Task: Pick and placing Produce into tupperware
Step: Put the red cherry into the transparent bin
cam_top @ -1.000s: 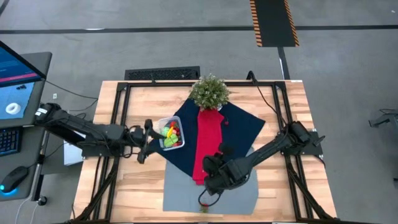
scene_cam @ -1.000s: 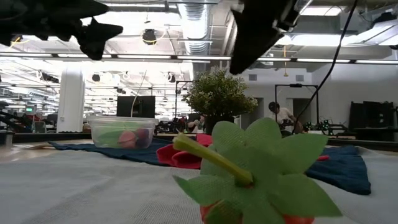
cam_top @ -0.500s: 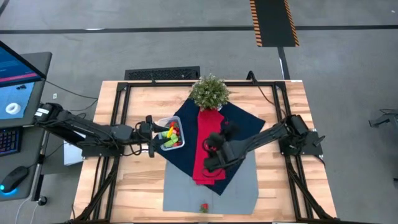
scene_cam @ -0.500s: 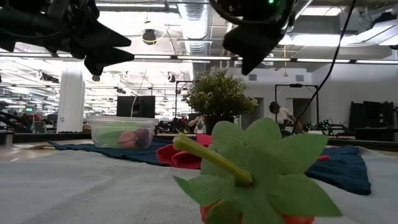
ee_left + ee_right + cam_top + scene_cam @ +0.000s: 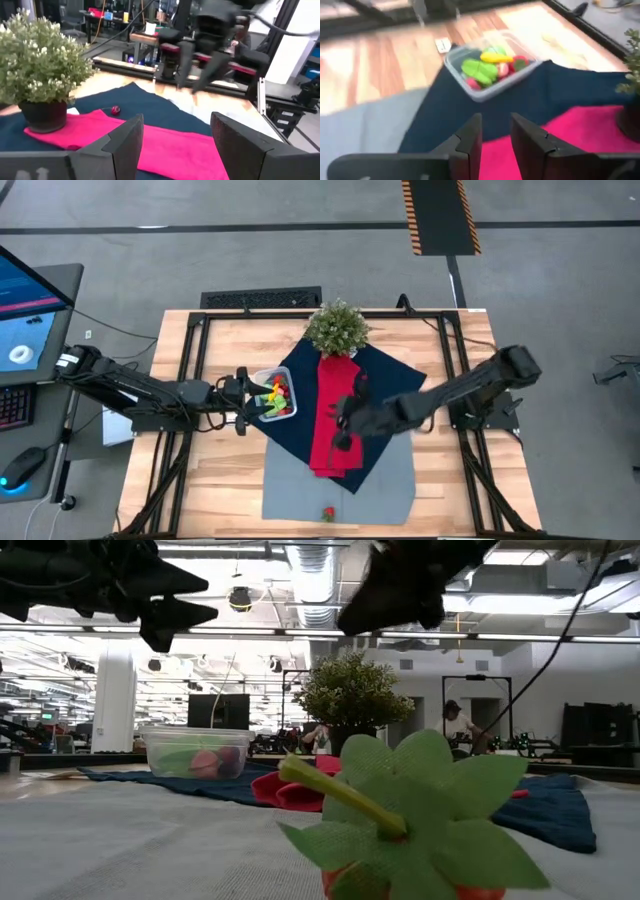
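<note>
The clear tupperware stands on the navy cloth, holding green, yellow and red produce. A leafy-topped red piece lies on the grey mat near the front edge. A small red berry lies on the navy cloth. My left gripper hovers open, level, just left of the tupperware. My right gripper hangs above the red cloth strip, its fingers a little apart with nothing between them.
A potted plant stands on the far end of the red strip. Black frame rails run along the table's left and right sides. Bare wood lies left and right of the cloths.
My right gripper has drawn away from the leafy red piece at the front edge, going toward the far edge and up over the red strip. It has tipped from pointing steeply down to slanting toward the tupperware. The piece stays on the grey mat.
</note>
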